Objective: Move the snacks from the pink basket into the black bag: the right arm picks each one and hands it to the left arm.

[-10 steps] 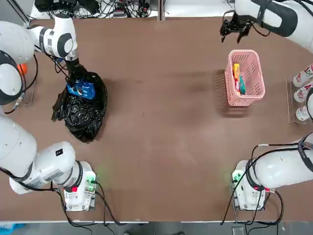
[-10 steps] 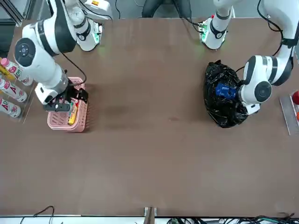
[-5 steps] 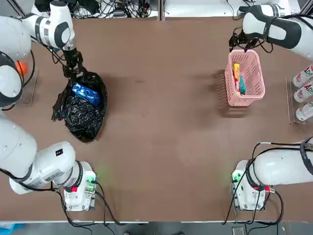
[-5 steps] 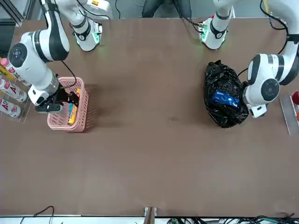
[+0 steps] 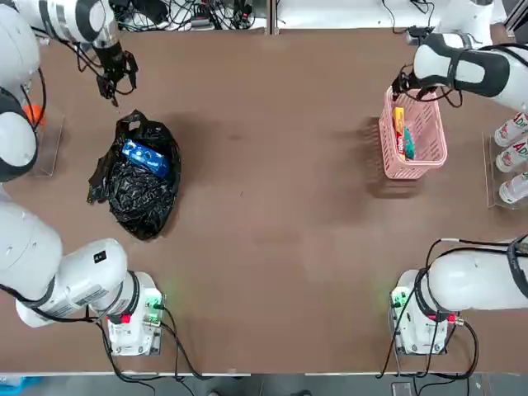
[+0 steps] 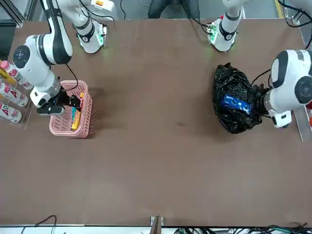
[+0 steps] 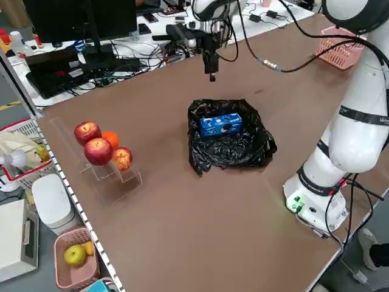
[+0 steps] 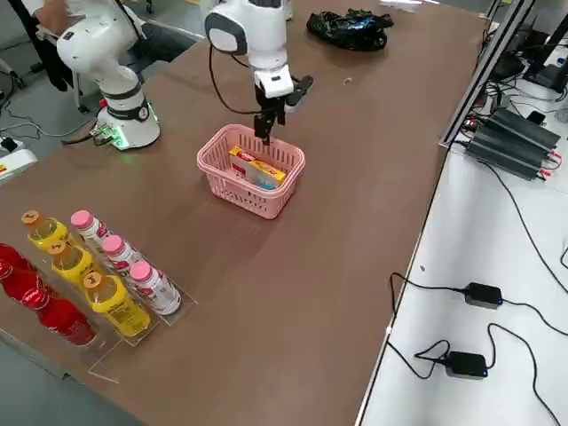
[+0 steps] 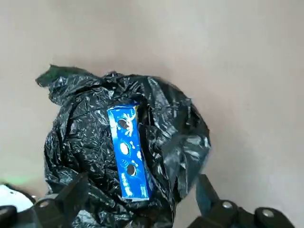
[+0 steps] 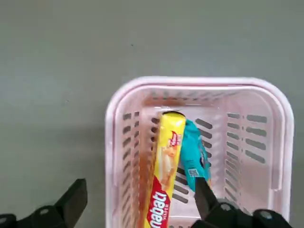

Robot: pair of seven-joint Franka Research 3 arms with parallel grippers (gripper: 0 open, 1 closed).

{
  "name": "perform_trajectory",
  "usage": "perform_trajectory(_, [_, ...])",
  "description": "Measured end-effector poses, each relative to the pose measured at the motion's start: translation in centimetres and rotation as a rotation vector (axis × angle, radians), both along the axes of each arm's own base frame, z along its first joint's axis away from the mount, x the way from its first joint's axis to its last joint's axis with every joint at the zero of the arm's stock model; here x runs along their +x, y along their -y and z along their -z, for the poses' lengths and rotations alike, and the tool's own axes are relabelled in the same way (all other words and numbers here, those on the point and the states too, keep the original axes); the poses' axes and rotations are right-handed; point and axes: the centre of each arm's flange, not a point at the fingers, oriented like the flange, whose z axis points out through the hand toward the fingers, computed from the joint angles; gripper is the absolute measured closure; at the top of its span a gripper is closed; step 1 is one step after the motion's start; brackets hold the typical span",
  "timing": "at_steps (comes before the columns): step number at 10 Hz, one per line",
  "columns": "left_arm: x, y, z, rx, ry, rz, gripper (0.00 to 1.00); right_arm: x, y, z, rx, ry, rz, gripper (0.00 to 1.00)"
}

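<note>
While the black bag (image 5: 136, 186) sits at the left of the overhead frame with the blue packet (image 5: 145, 157) lying on it, the pink basket (image 5: 429, 153) at right holds the yellow packet (image 5: 398, 125) and teal packet (image 5: 407, 142) side by side. Farther up, both grippers are empty — the left gripper (image 5: 110, 80) spread open at upper left, the right gripper (image 5: 406, 82) spread open over the basket's far rim.

Overhead and front cameras face each other across the brown table (image 5: 272, 206); raised side cameras look diagonally; wrist cameras look down close; several share the glossy black plastic bag (image 5: 140, 194) and pink slotted basket (image 5: 431, 150).
</note>
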Motion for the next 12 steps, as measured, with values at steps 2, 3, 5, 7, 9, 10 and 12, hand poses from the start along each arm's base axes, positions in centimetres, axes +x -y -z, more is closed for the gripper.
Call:
perform_trajectory(2, [0.5, -0.2, -3.7, -0.052, -0.039, 0.154, 0.00, -0.6, 1.7, 0.9, -0.002, 0.004, 0.017, 0.00])
perform_trajectory(3, [0.5, -0.3, -6.1, -0.075, -0.045, 0.269, 0.00, -0.9, 2.0, 1.5, 0.002, 0.013, 0.028, 0.00])
perform_trajectory(5, [-0.1, -0.3, -11.5, -0.098, -0.025, 0.473, 0.00, -1.5, 2.0, 2.5, 0.013, 0.025, 0.041, 0.00])
perform_trajectory(7, [-0.4, 1.0, -15.5, -0.151, 0.019, 0.621, 0.00, -1.6, 2.3, 2.7, 0.023, 0.024, 0.060, 0.00])
perform_trajectory(9, [-1.5, 3.4, -19.4, -0.216, 0.090, 0.875, 0.00, -1.7, 2.6, 2.9, 0.024, 0.035, 0.069, 0.00])
perform_trajectory(10, [-2.5, 4.1, -21.8, -0.258, 0.151, 0.950, 0.00, -1.8, 2.6, 3.2, 0.023, 0.039, 0.070, 0.00])
perform_trajectory(12, [-4.0, 4.2, -25.0, -0.271, 0.220, 0.980, 0.00, -2.0, 2.7, 4.0, 0.025, 0.031, 0.075, 0.00])
